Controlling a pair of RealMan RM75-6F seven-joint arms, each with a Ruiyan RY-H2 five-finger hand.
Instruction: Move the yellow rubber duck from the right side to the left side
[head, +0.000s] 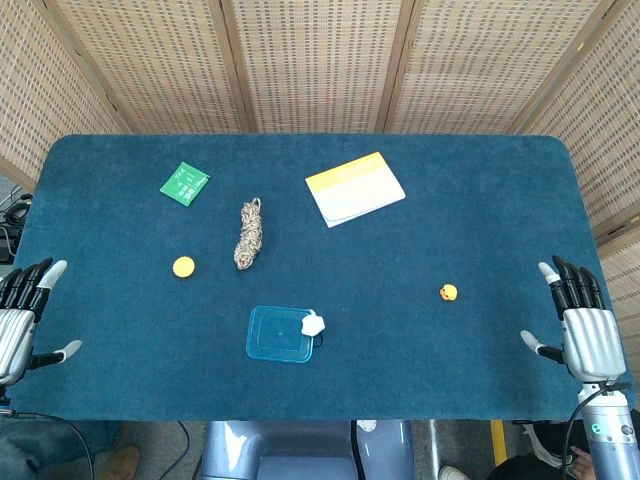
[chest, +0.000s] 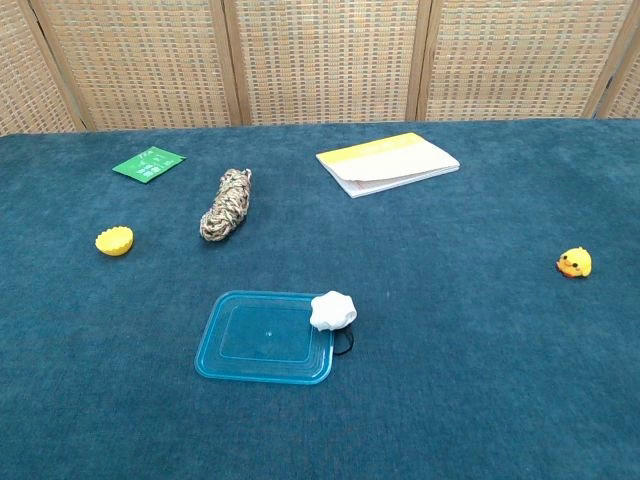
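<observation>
The duck (head: 449, 292) sits on the table (head: 480, 200), well right of the blue lid (head: 280, 334). Right hand (head: 582, 325) waits beyond it, fingers (head: 572, 285) spread, empty. Left hand (head: 18, 318) likewise, far across.

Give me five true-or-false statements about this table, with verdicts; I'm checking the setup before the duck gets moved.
1. The duck sits on the right half of the table. True.
2. The right hand grips the duck. False: it holds nothing, fingers apart, at the table's right edge, well clear of the duck.
3. The white lump rests at a corner of the blue lid. True.
4. The rope bundle lies on the notebook. False: they lie apart, the rope to its left.
5. The left hand holds the green packet. False: it is empty at the left edge.
</observation>
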